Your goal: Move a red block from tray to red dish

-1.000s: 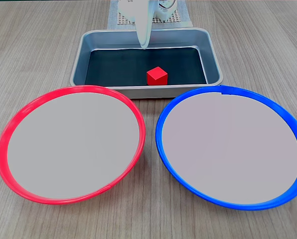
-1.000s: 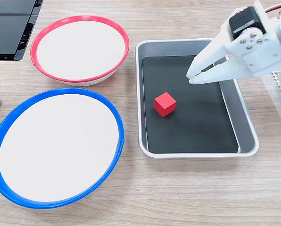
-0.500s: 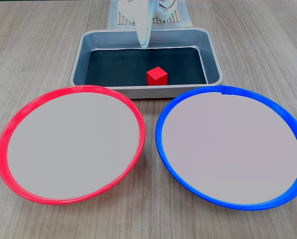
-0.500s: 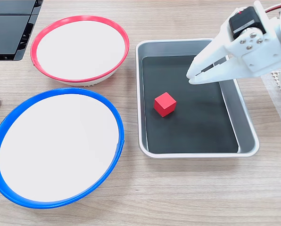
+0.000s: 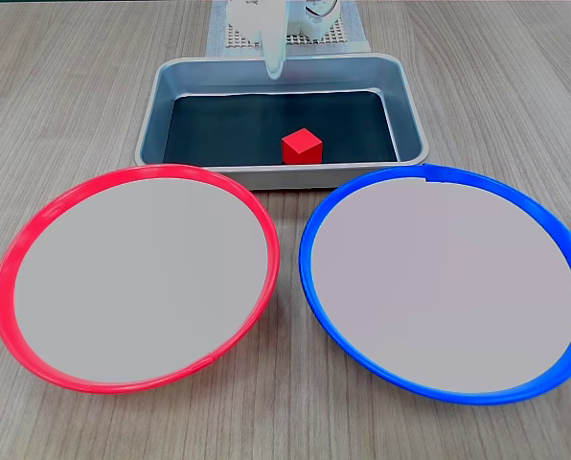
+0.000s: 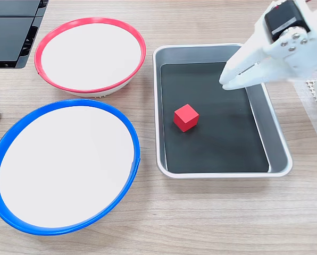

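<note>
We find the red block (image 5: pixel 302 147) (image 6: pixel 186 117) resting on the dark bottom of the tray (image 5: pixel 149 125) (image 6: pixel 278 154), near the wall that faces the two dishes and free of any contact with the arm. The white gripper (image 5: pixel 274 72) (image 6: pixel 225 84) hangs above the far part of the tray, well apart from the block, its tips pointing down toward the tray floor. Its fingers (image 6: pixel 243 66) lie close together with only a thin slit between them, and they hold nothing; we judge the hand closed and empty. The red dish (image 5: pixel 12 259) (image 6: pixel 89 22) sits just beside the tray with its pale centre bare. The blue dish (image 5: pixel 309 259) (image 6: pixel 127 127) lies next to it on the wooden table (image 5: pixel 515 96) (image 6: pixel 211 218), likewise carrying nothing.
</note>
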Robot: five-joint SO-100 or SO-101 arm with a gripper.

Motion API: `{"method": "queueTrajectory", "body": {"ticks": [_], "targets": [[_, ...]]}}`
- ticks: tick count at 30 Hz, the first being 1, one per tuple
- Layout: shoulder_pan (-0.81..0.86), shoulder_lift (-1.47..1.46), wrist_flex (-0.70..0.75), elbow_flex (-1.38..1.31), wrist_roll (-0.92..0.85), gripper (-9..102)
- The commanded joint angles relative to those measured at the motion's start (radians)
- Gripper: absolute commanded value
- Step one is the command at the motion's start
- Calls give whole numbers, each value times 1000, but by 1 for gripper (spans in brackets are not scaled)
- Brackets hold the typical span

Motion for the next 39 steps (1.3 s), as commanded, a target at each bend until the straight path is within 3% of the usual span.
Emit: {"method": "queueTrajectory", "body": {"ticks": [1, 6, 14, 28, 39], "targets": [[12, -279, 80, -290, -67, 0], [-18, -851, 221, -759, -103, 0], [-57, -1273, 34, -867, -268, 6], [-135, -1353, 35, -831, -414, 19], [-110, -1419, -11, -802, -541, 16]]}}
